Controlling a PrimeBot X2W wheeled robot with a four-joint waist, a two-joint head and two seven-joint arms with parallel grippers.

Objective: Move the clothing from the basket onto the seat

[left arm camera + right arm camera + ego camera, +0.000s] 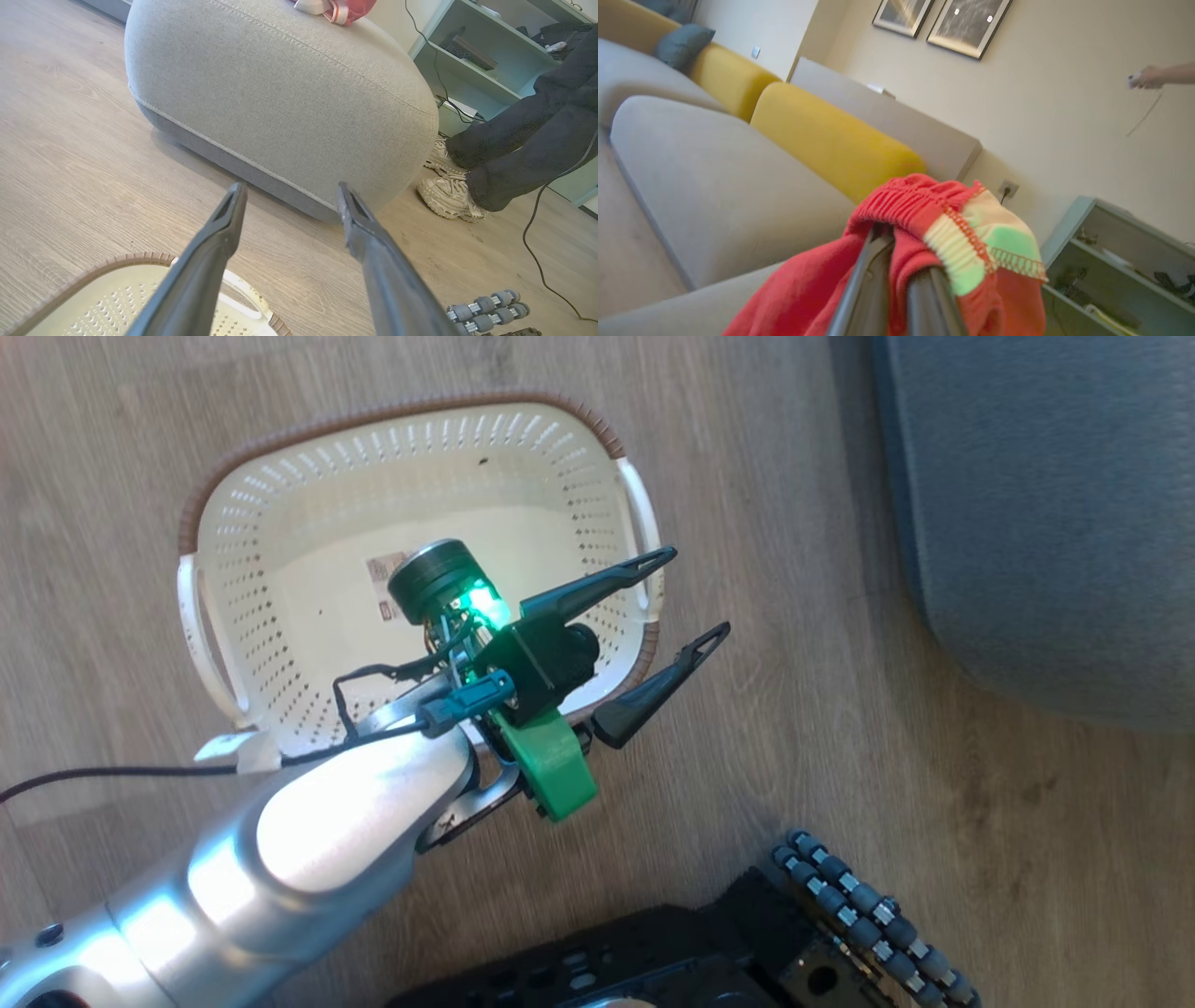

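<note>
The right gripper [899, 261] is clenched on 1 red garment [896, 205], which is draped over both fingertips. The left gripper [695, 593] is spread wide and held over the rim of the 1 basket [280, 513]. Beyond it, the same red garment [345, 9] is seen over the 1 grey seat [280, 93], well apart from the left gripper.

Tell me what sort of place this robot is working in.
Most likely a home living room. There is a grey sofa with yellow cushions, framed pictures hang on the wall, and a laundry basket stands on a wood-look floor.
</note>
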